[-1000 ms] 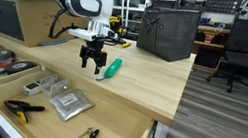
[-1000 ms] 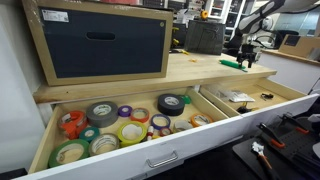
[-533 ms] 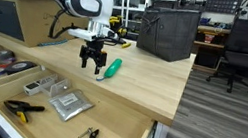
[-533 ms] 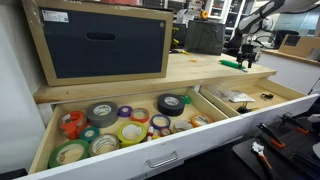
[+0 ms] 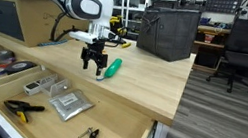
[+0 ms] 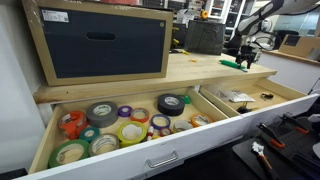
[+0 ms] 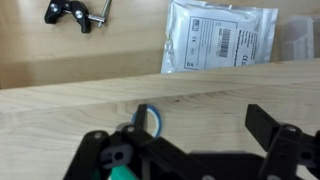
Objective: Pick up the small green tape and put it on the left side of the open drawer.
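In the wrist view the small green tape [image 7: 150, 121], a tiny pale ring lying flat, rests on the wooden tabletop. My gripper [image 7: 197, 115] is open and low over the table. The tape is between its fingers, close against one finger [image 7: 138, 118], and the other finger [image 7: 262, 125] is far off. In both exterior views the gripper [image 5: 91, 64] [image 6: 247, 55] hangs over the tabletop next to the bright green oblong item [image 5: 112, 68]; the tape is just visible under it in one of them. The open drawer [image 5: 54, 124] [image 6: 240, 110] lies below the table's front edge.
The drawer holds yellow-handled pliers [image 5: 21, 109], silvery packets [image 5: 68, 102] [image 7: 220, 35] and a small black tool [image 5: 94, 136] [image 7: 72, 12]. A second open drawer [image 6: 45, 150] holds several tape rolls. A black bag [image 5: 168, 33] and a cardboard box [image 5: 46, 18] stand on the table.
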`<state>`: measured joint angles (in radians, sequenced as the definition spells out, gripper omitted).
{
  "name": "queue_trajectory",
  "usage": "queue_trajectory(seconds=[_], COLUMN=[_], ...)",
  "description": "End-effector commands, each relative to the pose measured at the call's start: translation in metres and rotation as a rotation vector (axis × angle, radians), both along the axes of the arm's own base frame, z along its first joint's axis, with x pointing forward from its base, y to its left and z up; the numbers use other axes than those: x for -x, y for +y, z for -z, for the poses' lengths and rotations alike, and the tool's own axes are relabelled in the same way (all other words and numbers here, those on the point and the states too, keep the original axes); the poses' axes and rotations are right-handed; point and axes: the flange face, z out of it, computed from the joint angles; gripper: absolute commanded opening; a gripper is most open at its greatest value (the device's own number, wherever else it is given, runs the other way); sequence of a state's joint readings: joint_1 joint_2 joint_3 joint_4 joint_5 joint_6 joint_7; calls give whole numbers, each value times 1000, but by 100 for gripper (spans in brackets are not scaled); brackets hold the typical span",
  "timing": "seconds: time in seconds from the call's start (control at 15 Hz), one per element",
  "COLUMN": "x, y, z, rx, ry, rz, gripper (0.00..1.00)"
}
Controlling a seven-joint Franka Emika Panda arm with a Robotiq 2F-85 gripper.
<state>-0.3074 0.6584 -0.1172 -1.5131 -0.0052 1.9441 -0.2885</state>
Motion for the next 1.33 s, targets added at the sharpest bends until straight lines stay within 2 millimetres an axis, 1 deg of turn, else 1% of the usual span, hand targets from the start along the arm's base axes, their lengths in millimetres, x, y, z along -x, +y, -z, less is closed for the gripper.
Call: queue_trajectory(seconds=[0.0,0.2,0.33,0.8,1.13,1.27], x=[-7,-8,-5,-2,-5,-5], y=[-2,-1,1,-4,-1,1], z=[-7,-8,-8,8,16,15], rx=[12,16,7,16,25,21], ry=[-59,-79,-73,-71,-95,-98], rz=[6,-5,-14,-18,-25,-28], gripper=[100,100,100,100,100,100])
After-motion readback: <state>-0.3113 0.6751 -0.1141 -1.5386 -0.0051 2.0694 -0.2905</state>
